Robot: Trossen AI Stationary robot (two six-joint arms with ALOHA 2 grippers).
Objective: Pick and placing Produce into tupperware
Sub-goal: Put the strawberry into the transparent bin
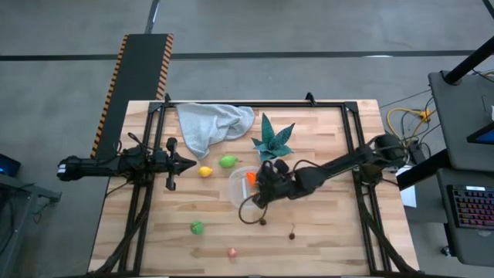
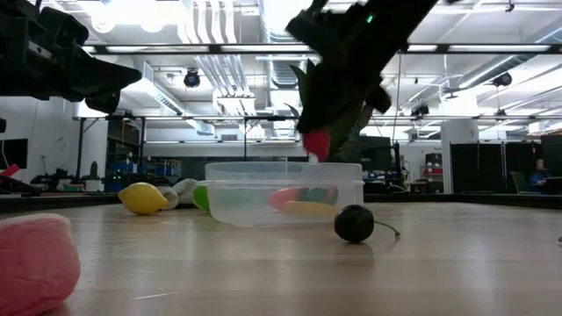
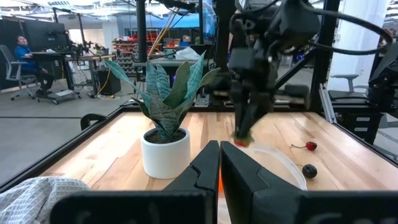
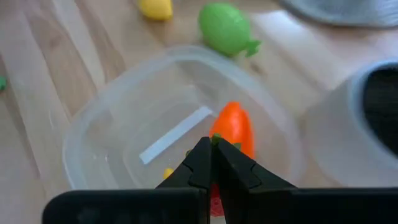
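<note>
The tupperware (image 1: 238,185) sits mid-desk, an orange carrot (image 4: 233,127) already inside. Your right gripper (image 4: 210,149) hangs over it, fingers clamped on a small red piece (image 2: 318,145), likely the strawberry. Judged step: placing. Next you need to open above the bowl's middle, then lift clear of the rim. The lemon (image 1: 205,171) and green pieces (image 1: 228,161) wait on the desk (image 1: 324,239). Your left gripper (image 3: 219,165) idles at the left, fingers together and empty.

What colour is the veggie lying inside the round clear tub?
Orange carrot in the tub; clearest in the right wrist view.
</note>
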